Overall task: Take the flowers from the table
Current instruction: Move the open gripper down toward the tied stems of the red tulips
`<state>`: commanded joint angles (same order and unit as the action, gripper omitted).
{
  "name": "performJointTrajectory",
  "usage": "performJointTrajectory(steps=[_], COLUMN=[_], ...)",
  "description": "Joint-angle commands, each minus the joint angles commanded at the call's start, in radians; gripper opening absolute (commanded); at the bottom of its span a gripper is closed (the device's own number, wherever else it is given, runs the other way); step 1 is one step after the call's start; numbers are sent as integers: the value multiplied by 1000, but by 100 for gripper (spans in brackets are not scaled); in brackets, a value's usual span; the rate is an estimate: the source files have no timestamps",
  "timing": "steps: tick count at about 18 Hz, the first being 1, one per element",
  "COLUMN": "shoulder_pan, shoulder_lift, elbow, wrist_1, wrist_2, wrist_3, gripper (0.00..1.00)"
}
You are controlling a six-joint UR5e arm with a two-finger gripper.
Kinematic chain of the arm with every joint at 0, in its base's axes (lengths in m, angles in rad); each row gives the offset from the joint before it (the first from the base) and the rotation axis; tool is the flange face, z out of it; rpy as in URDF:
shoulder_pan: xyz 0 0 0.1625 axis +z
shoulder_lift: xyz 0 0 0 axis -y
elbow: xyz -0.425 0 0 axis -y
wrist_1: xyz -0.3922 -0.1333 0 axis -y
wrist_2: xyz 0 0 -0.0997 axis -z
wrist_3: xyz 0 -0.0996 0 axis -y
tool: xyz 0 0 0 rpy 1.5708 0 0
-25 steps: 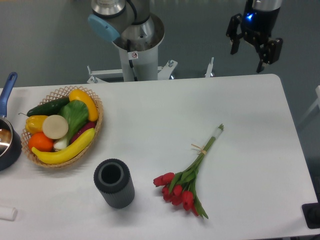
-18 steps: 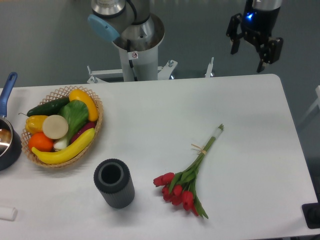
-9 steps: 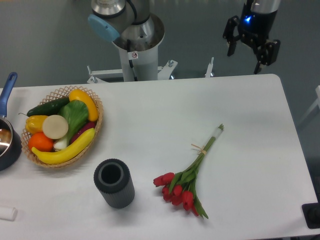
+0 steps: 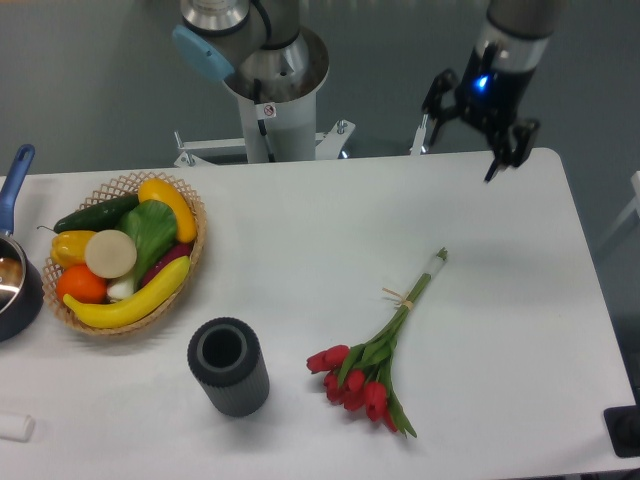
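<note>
Lying on the table [image 4: 300, 220], flowers [image 4: 377, 350] well apart from spread fingers [image 4: 498, 160]

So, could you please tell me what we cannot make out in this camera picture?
- Pan: cut off by the left edge.
- Small white object: cut by the left edge, unidentifiable.
- Black item: cut by the right edge.
- Dark cylinder: its inside is in shadow.
- Arm above the pincer: cut off by the top edge.

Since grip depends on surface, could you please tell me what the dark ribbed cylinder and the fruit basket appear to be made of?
Dark ribbed cylinder: probably matte rubber or plastic, with fine vertical ridges and no shine. Fruit basket: woven wicker or straw, with a tan open-weave rim.
</note>
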<state>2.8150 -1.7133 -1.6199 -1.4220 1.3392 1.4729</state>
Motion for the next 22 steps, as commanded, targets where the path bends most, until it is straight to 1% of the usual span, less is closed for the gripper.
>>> performJointTrajectory(steps=[1, 2, 4, 6, 7, 9, 15, 20, 21, 22], shoulder_pan=[-17, -28, -34, -58, -63, -66, -109, -124, -130, -134], shoulder_lift=[-9, -17, -26, -29, -35, -54, -141, -212, -227, -244], elbow=[-2, -8, -43, -87, -98, -101, -98, -64, -63, -61], wrist_1=[6, 38, 122, 199, 227, 229, 241, 245, 248, 270], wrist_2=[0, 0, 0, 0, -2, -2, 2, -6, -12, -17], wrist_3=[-19, -28, -25, -28, -40, -94, -114, -140, -147, -164], gripper=[100, 100, 100, 100, 100, 100, 100, 100, 100, 100])
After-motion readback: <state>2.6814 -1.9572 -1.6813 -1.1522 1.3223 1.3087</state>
